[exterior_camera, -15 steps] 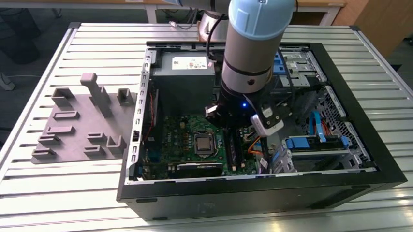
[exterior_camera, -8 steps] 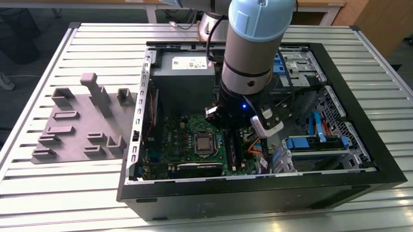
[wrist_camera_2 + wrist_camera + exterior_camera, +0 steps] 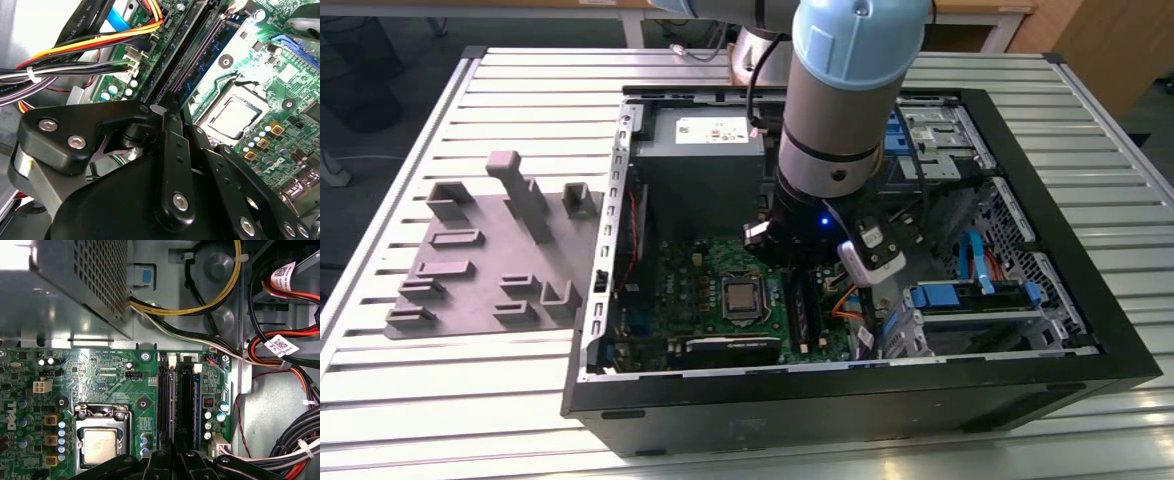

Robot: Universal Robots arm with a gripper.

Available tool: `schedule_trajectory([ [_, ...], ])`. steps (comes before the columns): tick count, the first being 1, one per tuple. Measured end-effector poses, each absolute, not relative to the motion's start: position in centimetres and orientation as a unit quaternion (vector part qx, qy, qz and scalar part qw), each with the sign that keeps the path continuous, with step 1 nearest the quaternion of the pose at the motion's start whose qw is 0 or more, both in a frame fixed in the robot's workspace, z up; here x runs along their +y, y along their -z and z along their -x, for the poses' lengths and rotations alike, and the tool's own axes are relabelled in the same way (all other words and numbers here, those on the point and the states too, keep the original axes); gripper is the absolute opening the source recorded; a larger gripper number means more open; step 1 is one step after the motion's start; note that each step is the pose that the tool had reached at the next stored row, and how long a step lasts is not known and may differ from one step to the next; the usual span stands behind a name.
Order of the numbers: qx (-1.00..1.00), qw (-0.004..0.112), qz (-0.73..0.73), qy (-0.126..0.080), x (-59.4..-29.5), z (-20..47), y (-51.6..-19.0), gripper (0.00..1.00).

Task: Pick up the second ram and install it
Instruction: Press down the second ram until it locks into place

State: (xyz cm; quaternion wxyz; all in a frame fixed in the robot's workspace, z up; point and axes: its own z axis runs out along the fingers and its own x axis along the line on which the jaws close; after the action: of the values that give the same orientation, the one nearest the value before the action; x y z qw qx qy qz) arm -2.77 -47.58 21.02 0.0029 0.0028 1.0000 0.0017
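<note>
From the exterior view's left we see the grey fixture plate (image 3: 487, 255), then the open computer case (image 3: 854, 390) with our arm reaching inside. Bundled cables (image 3: 280, 365) crowd the slots. Our gripper (image 3: 172, 457) is down at the second ram (image 3: 184, 405), a thin dark stick standing edge-on in the motherboard (image 3: 110, 375) slots.

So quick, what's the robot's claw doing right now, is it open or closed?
Gripper: low over the motherboard's memory slots, nearly shut, but whether it is holding anything cannot be told.
</note>
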Motion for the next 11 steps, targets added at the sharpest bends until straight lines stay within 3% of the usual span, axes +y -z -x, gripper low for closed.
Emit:
schedule_trajectory([
  [11,1.0,0.003,-0.003,-0.002,-47.58,2.77,-20.79,0.14],
])
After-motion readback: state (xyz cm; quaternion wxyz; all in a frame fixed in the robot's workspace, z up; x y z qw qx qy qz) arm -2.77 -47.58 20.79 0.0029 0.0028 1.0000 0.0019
